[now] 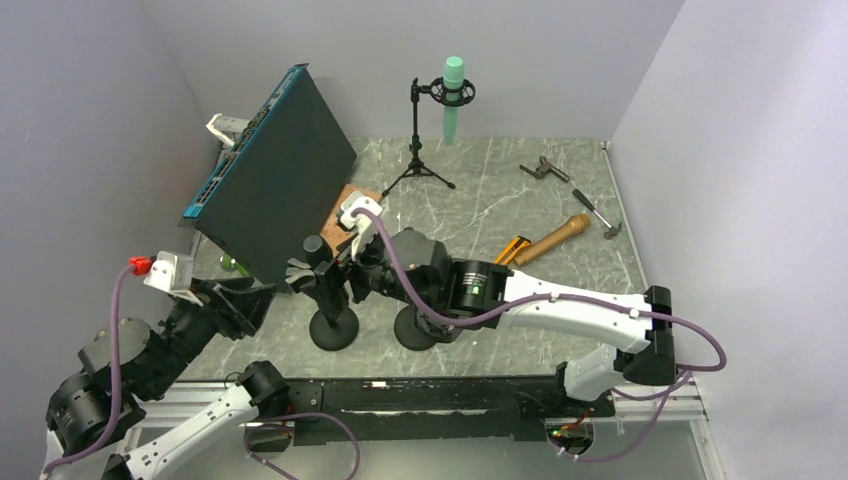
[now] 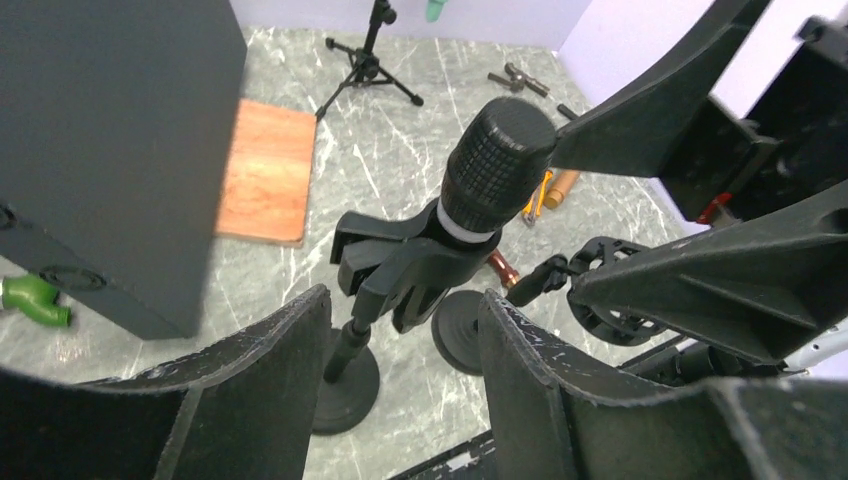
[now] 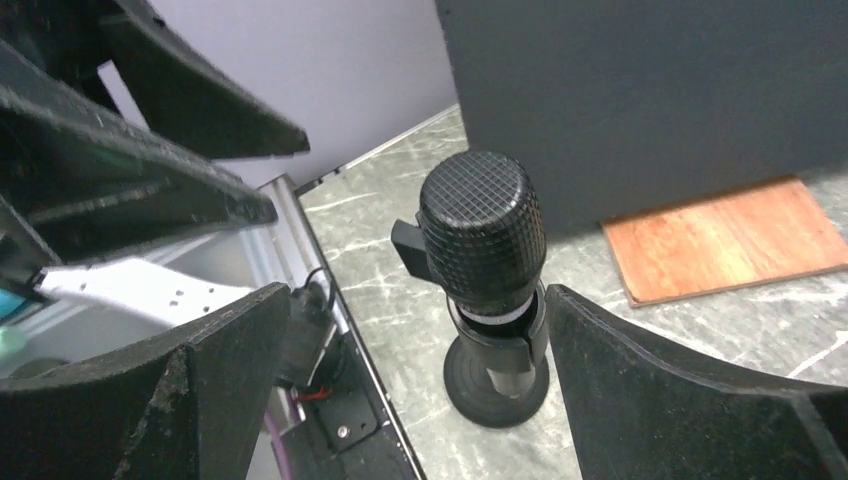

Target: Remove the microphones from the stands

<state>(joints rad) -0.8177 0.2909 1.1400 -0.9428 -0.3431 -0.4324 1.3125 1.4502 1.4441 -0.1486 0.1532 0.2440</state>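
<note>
Microphone status: black microphone (image 1: 314,246) is sitting in the clip of the short stand (image 1: 334,328), head pointing up and tilted. The stand's round base is resting on the table (image 1: 480,200), near the front edge, just ahead of both arms.

Right gripper (image 3: 412,300) is standing wide open and holding nothing. Its 2 fingers (image 3: 230,370) are flanking the microphone head. One is sitting well clear of it. The other is sitting close beside the clip, and I cannot tell whether it is touching. The left wrist view is showing 1 of these fingers reaching right up to the mic head; contact there is unclear too.

Left gripper (image 2: 405,298) is open partway, with nothing between its jaws. It is hovering near the stand and looking at the clip and post through the gap.

A 2nd round base (image 1: 420,328) is standing just beside the short stand, under the right arm.

Other items:
- Dark panel (image 1: 275,170) with a blue edge is leaning at the left.
- Wooden board (image 2: 265,170) is lying flat beside it.
- Tripod (image 1: 418,150) at the back is carrying a green microphone (image 1: 452,95).
- Hammer (image 1: 598,212) and a wooden-handled tool (image 1: 550,238) are lying at the right, well apart from the stand.
</note>
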